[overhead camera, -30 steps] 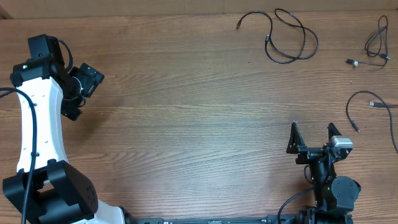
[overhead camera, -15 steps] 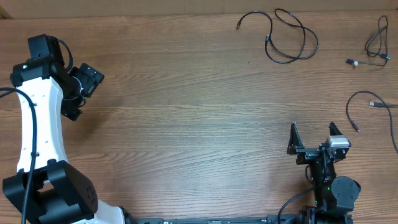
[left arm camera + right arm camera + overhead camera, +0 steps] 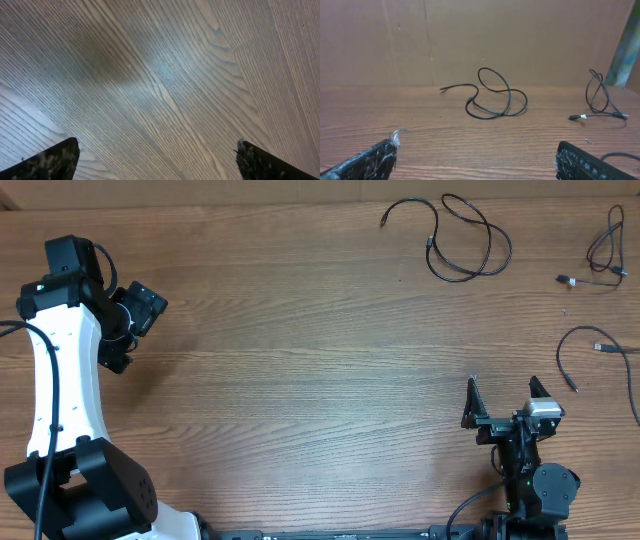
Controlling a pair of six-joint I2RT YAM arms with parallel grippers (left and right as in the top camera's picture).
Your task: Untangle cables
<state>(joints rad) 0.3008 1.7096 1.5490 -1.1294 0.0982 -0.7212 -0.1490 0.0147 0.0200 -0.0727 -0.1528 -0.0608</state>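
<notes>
Jaws of the right claw (image 3: 502, 393) stand wide apart and hold nothing. It is held well above the table near my edge, pointed across the wood. I judge that is a parked, watching pose: the wrist camera takes in most of the work from there.

Nearest to that claw, just off to its right, lies the curved cable (image 3: 575, 345), one plug end turned towards the claw. Straight ahead and well out is the looped cable (image 3: 465, 238), crossing over itself but touching no other cord. Ahead and further right is the folded cable (image 3: 603, 255), doubled up by the far corner. All three lie well apart from one another, so I take the separating to be done, or nearly so. The loop's self-crossing is the only thing left that I might tidy.

The left claw (image 3: 157, 145) is likewise spread wide and empty, far off to the right claw's left, tilted down at bare wood. No cord is near it, which I read as keeping it clear.
</notes>
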